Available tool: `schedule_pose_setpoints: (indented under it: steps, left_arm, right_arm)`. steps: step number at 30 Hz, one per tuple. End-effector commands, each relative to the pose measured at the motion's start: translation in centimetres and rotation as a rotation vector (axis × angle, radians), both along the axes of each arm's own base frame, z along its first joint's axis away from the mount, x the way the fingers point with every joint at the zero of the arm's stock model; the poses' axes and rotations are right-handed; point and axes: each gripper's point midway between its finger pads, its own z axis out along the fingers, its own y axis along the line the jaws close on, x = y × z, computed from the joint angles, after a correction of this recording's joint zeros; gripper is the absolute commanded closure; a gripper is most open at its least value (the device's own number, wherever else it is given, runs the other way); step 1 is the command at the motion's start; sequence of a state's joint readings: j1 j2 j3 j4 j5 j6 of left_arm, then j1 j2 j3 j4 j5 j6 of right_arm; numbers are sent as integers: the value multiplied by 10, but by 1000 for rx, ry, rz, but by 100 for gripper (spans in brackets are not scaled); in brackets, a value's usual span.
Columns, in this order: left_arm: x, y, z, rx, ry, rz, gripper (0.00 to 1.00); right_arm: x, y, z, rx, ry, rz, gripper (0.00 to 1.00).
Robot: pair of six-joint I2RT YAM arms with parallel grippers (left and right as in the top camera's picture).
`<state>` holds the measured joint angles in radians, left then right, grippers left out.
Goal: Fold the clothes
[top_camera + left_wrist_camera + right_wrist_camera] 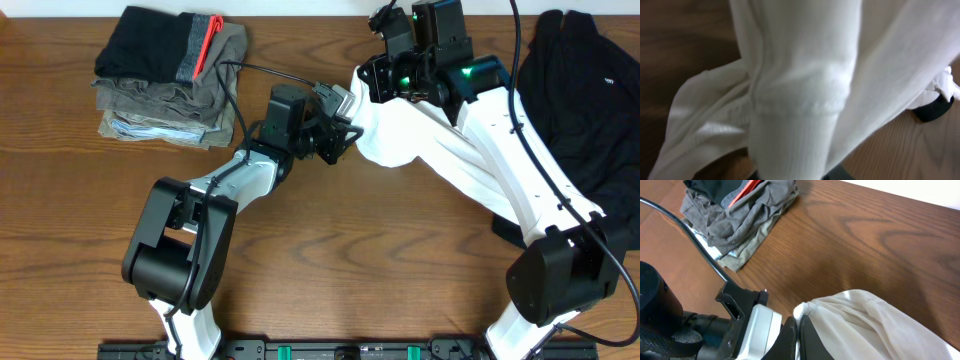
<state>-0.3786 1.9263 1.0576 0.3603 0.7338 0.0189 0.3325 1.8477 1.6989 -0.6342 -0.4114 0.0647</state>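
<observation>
The white T-shirt (405, 135) hangs bunched between my two grippers above the middle of the table; its print is hidden. My left gripper (345, 135) is closing on it. In the left wrist view the shirt (805, 75) fills the frame and its ribbed collar band runs down between the left gripper's dark fingers (792, 176). My right gripper (362, 88) is just behind and to the right of the left one. In the right wrist view its black jaws (799, 322) are shut on a small pinch of the shirt (865, 320), right beside the left gripper's body (757, 327).
A stack of folded olive, grey and black garments (170, 80) with a red strip (205, 45) lies at the back left, also in the right wrist view (740, 215). A loose black garment (580, 100) covers the right side. Bare wooden table (380, 260) lies in front.
</observation>
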Motion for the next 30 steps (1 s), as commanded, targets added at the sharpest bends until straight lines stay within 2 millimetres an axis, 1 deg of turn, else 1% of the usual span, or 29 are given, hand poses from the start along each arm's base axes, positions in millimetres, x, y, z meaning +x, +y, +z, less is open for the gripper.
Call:
schedule_pose_setpoints:
  steps: [1,2,6,9,12,15,17,19,20,21,22,23,24,27,30]
  left_arm:
    - [3,4,-3,-7,-2,2,89]
    - [4,4,-1,-10,-2,7,94]
    - [8,9,0,-34,43,45,94]
    - [13,19,1,-67,113,103,94]
    - [16,34,6,-87,169,149,94]
    - [14,53,17,-79,205,188,94]
    - [10,64,28,-74,219,208,94]
    - [2,74,45,-61,209,214,94]
    - [-2,76,54,-54,195,210,94]
    - [-6,79,63,-47,176,204,94]
    - [-12,81,74,-41,152,196,94]
    - [-16,82,83,-36,131,188,94]
    - [-23,83,96,-31,100,179,94]
    - [-32,89,116,-18,60,194,94]
    - [-37,99,128,11,34,249,94]
  right_arm:
    - [-2,6,4,19,-2,13,99]
    - [-3,6,5,20,-2,14,99]
    - [-5,9,6,37,3,31,99]
    - [-5,8,7,48,6,37,99]
    - [-4,5,9,58,8,35,99]
    - [-1,-3,13,64,2,23,99]
    - [1,-10,17,68,-10,8,95]
    - [5,-17,23,72,-26,-8,81]
    - [6,-20,25,74,-32,-14,78]
    - [7,-22,27,75,-38,-19,71]
    - [8,-24,27,75,-39,-22,62]
    - [9,-26,27,76,-40,-27,51]
    - [9,-29,27,77,-34,-35,36]
    - [7,-34,26,93,-3,-49,21]
    - [-1,-47,27,103,63,-112,8]
